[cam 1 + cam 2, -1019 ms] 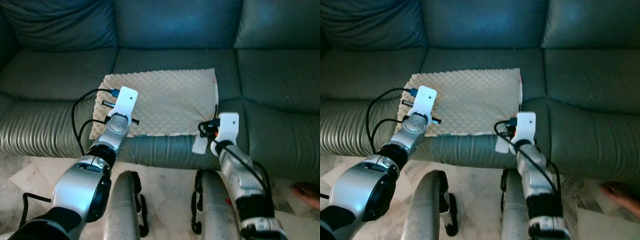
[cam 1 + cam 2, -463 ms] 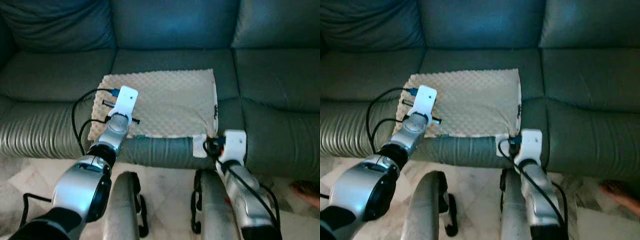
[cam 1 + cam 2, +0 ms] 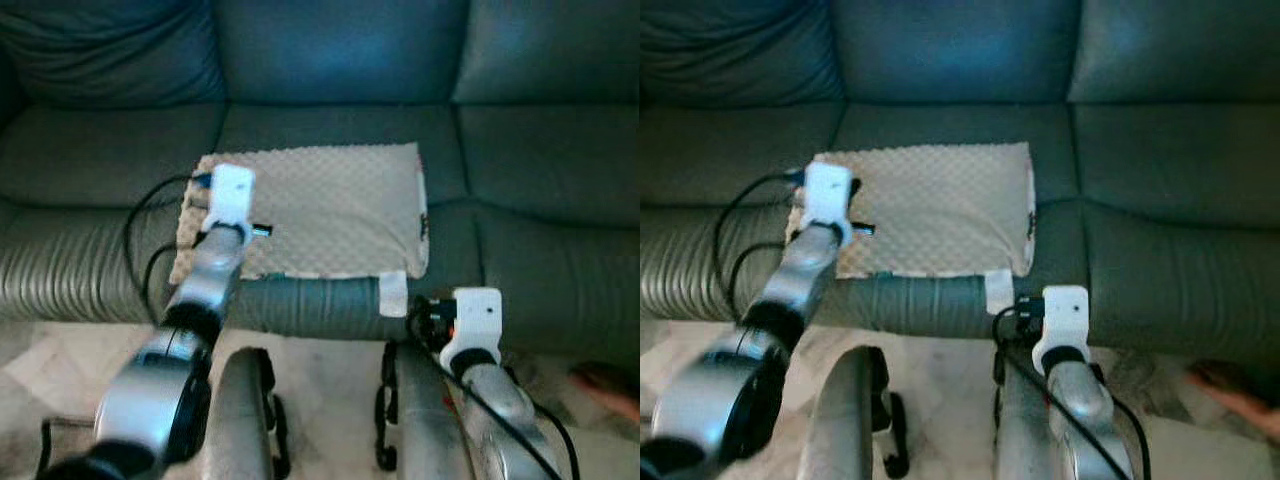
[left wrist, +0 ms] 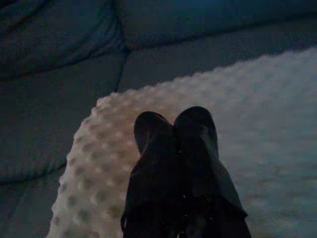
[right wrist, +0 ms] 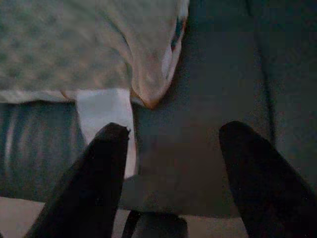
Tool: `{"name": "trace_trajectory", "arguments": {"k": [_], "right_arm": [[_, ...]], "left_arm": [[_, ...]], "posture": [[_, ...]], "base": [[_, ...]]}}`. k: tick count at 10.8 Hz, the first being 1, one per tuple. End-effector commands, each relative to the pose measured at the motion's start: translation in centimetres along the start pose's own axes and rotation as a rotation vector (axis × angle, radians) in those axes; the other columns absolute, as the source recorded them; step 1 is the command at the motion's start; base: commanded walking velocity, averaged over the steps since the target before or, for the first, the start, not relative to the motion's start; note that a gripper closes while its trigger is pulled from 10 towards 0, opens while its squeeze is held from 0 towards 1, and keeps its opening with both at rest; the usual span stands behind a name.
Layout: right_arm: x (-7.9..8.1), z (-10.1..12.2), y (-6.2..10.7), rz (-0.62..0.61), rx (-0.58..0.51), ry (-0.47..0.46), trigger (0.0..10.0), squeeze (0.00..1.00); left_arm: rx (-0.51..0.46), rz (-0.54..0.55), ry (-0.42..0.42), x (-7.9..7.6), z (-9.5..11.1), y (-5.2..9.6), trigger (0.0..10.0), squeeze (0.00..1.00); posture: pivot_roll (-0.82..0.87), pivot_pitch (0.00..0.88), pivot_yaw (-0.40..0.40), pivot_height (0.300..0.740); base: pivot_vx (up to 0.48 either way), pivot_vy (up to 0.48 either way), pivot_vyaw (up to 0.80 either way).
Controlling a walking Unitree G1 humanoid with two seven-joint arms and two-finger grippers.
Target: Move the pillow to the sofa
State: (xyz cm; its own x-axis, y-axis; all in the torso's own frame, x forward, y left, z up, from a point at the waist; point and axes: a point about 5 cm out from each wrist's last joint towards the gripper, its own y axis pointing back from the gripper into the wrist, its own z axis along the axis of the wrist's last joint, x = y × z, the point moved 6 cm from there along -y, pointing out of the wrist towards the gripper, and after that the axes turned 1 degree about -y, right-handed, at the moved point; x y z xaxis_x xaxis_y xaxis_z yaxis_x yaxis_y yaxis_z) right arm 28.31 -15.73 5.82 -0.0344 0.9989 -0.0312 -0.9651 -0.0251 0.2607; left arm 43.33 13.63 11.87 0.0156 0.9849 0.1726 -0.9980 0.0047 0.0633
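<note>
The pillow — cream, with a dotted nubby cover — lies flat on the middle seat cushion of the dark sofa, its near edge along the front of the seat and a white label hanging from its near right corner over the front of the cushion. As far as these views show, the main part of the task looks done: the pillow rests on the sofa under its own weight, and nothing is lifting it.

The left gripper reaches over the pillow's left part. In the left wrist view its two black fingers are pressed together, tip against tip, with the nubby fabric spread beneath them; no fold of cloth can be seen pinched between them, though whether the tips touch the cover cannot be told.

The right gripper is drawn in near the robot, in front of the sofa's edge and just short of the pillow's near right corner. Its fingers are spread wide, with the label and the seat front showing in the gap — it holds nothing.

What is left, by my judgement, is little: bring the left arm away from the pillow and perhaps check that it sits well back from the seat's edge
</note>
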Motion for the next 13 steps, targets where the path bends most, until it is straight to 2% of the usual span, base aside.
{"name": "trace_trajectory", "arguments": {"k": [1, 2, 3, 4, 5, 6, 7, 8, 9, 10, 11, 13], "right_arm": [[0.5, 0.4, 0.6, 0.021, -0.029, 0.009, 10.0, 1.0], [0.6, 1.7, 0.9, 0.017, -0.084, 0.004, 10.0, 1.0], [0.5, 2.4, 1.1, 0.01, -0.12, -0.001, 10.0, 1.0], [0.5, 2.8, 1.3, 0.01, -0.146, 0.006, 10.0, 1.0], [0.3, 2.9, 1.4, 0.009, -0.169, 0.033, 10.0, 1.0], [-0.1, 2.8, 1.4, -0.006, -0.173, 0.042, 10.0, 1.0], [-0.2, 3.0, 1.3, -0.01, -0.182, 0.051, 10.0, 1.0], [-0.2, 3.4, 0.6, -0.008, -0.195, 0.02, 10.0, 1.0], [-0.1, 3.9, 0.0, -0.01, -0.21, 0.005, 10.0, 1.0], [0.0, 4.3, -0.4, -0.011, -0.224, 0.0, 10.0, 0.95], [0.1, 4.7, -0.7, -0.008, -0.246, 0.008, 10.0, 0.0], [-0.1, 5.3, -1.4, -0.011, -0.27, -0.013, 10.0, 0.0]], "left_arm": [[-0.025, 0.007, 0.027, 0.9, 0.0, 0.7, 10.0, 0.0], [-0.05, 0.01, 0.038, 1.8, -0.9, 2.9, 10.0, 0.0], [-0.058, 0.009, 0.044, 2.2, -1.5, 4.3, 10.0, 0.0], [-0.065, 0.005, 0.052, 2.5, -2.1, 5.7, 10.0, 0.0], [-0.105, -0.003, 0.051, 2.7, -2.5, 7.9, 10.0, 0.0], [-0.113, 0.0, 0.05, 2.9, -3.0, 9.0, 10.0, 0.0], [-0.103, 0.014, 0.063, 3.0, -3.3, 9.6, 10.0, 0.0], [-0.089, 0.006, 0.063, 2.4, -3.5, 10.8, 10.0, 0.0], [-0.087, -0.004, 0.049, 2.2, -3.5, 10.9, 10.0, 0.0], [-0.079, -0.019, 0.066, 2.1, -3.3, 10.8, 10.0, 0.0], [-0.09, -0.03, 0.073, 1.9, -2.8, 10.7, 10.0, 0.0], [-0.095, -0.047, 0.08, 1.0, -2.3, 10.4, 10.0, 0.0]], "posture": [[-0.06, 0.097, 0.062, 0.611], [-0.06, 0.056, 0.057, 0.611], [-0.06, 0.026, 0.052, 0.611], [-0.05, 0.006, 0.049, 0.611], [-0.05, 0.0, 0.038, 0.611], [-0.04, 0.0, 0.029, 0.611], [-0.04, 0.0, 0.025, 0.611], [-0.03, 0.0, 0.024, 0.611], [-0.03, 0.0, 0.029, 0.611], [-0.03, 0.0, 0.032, 0.611], [-0.03, 0.0, 0.039, 0.611], [-0.03, 0.0, 0.042, 0.636]], "base": [[0.0, 0.0, 0.0], [0.0, 0.0, 0.0], [0.0, 0.0, 0.0], [0.0, 0.0, 0.0], [0.0, 0.0, 0.0], [0.0, 0.0, 0.0], [0.0, 0.0, 0.0], [0.0, 0.0, 0.0], [0.0, 0.0, 0.0], [0.0, 0.0, 0.0], [0.0, 0.0, 0.0], [0.0, 0.0, 0.0]]}}
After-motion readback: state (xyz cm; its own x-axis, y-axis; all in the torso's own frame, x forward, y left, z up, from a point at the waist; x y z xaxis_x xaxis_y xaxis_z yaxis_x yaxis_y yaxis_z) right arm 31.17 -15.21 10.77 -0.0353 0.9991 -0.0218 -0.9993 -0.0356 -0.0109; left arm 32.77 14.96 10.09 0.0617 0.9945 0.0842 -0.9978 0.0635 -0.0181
